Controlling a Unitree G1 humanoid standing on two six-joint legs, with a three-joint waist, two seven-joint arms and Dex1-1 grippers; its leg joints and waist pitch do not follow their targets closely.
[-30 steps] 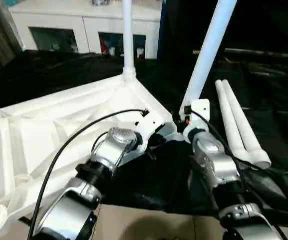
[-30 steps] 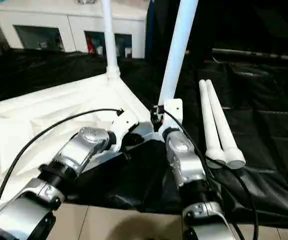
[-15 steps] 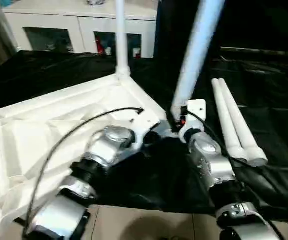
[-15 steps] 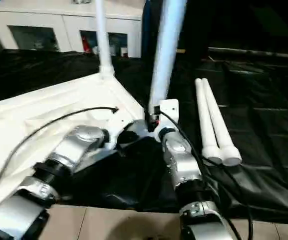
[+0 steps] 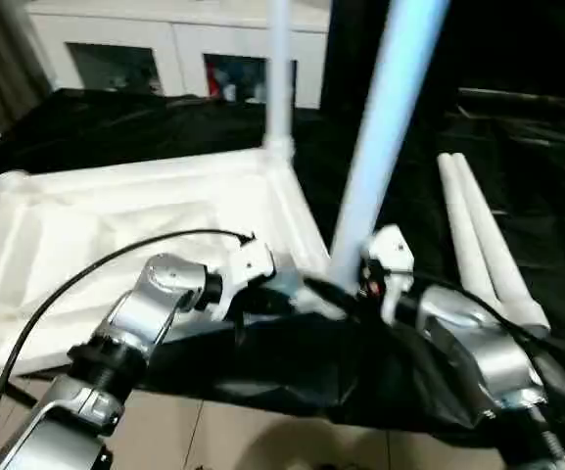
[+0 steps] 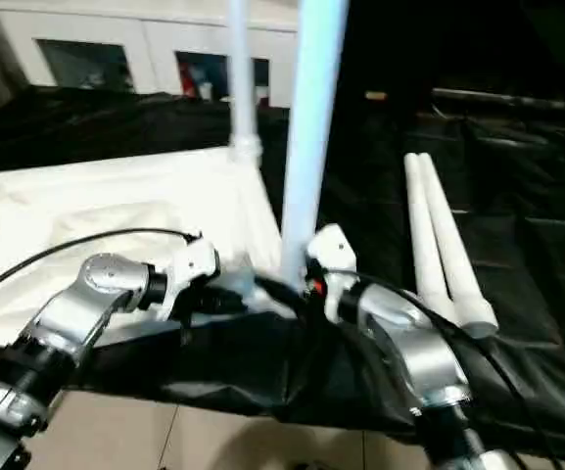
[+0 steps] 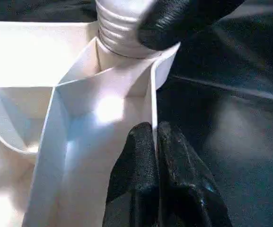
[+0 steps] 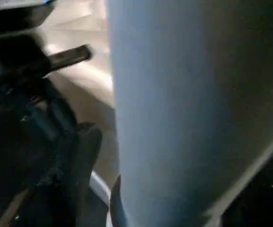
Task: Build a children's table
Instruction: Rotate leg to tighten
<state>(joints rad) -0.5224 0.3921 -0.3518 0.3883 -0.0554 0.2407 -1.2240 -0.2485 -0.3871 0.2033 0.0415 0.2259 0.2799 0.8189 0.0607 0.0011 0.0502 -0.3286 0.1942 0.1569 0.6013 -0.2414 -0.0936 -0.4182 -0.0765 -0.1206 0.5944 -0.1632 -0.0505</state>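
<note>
White ribbed tabletop [image 5: 145,211] lies upside down on black sheeting [image 5: 517,127]; two legs [image 5: 385,127] stand in corner sockets. Left gripper [image 7: 155,142] pinches a tabletop rib; right gripper's opening cannot be told.

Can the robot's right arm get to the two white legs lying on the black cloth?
Probably yes. The two loose legs lie side by side on the black cloth, just beside the right gripper, with nothing standing between them.
</note>
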